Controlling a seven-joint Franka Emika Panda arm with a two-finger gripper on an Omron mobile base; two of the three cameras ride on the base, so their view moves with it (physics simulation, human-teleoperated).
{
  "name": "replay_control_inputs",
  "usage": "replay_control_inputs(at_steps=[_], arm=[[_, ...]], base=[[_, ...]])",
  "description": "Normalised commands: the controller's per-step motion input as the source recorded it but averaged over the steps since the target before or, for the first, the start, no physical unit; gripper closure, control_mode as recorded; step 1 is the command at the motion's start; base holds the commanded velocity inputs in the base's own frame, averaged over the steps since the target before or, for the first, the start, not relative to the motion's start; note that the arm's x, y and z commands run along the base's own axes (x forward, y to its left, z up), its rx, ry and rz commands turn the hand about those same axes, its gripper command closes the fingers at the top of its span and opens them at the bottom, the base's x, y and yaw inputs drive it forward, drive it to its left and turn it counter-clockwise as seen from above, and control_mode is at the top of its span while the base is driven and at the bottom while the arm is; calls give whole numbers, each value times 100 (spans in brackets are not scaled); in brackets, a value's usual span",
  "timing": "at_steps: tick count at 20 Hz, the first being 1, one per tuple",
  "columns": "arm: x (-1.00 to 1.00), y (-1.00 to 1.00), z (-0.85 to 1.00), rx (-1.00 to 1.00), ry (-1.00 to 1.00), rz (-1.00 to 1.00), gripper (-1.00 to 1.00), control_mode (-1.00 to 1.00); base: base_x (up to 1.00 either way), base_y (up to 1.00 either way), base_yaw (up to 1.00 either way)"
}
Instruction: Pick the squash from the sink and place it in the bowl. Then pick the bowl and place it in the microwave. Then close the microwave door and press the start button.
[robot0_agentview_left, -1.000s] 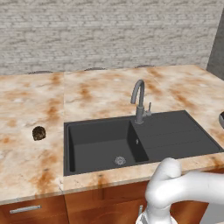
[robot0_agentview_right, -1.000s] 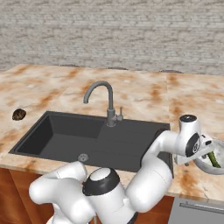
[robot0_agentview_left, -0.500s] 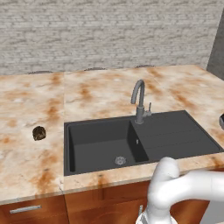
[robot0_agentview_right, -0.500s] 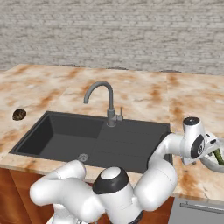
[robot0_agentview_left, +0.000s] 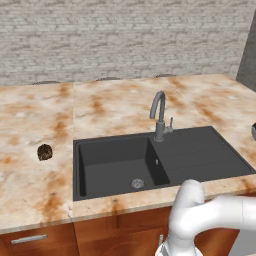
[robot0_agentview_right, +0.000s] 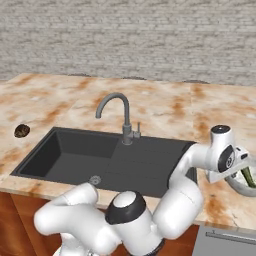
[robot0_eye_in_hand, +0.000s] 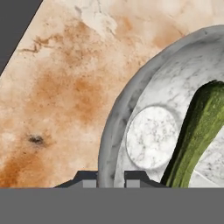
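The marbled orange worktop (robot0_agentview_left: 45, 107) carries the dark grey sink (robot0_agentview_left: 115, 165) with its curved faucet (robot0_agentview_left: 159, 115); the basin holds nothing but its drain. To the sink's right, near the front edge of the worktop, the bowl (robot0_eye_in_hand: 131, 109) is being lifted, and the green squash (robot0_eye_in_hand: 197, 131) lies inside it, leaning against the whitish wall. The tool (robot0_eye_in_hand: 111, 178) is down at the bowl's near rim, its two tips close together with the rim between them, clamped on the bowl. A dark brown lump (robot0_agentview_left: 44, 152) rests left of the sink.
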Motion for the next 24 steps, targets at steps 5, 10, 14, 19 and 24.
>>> replay_control_inputs(at_steps=[5,10,14,19,24], arm=[[-54,43,58,-4,-7,1,100,-100],[-52,76,100,-4,1,8,100,-100],[-50,88,100,-11,8,13,100,-100],[-69,43,88,-9,5,19,100,-100],[-58,52,80,-5,6,24,100,-100]], base=[[0,0,0],[0,0,0],[0,0,0],[0,0,0],[0,0,0]])
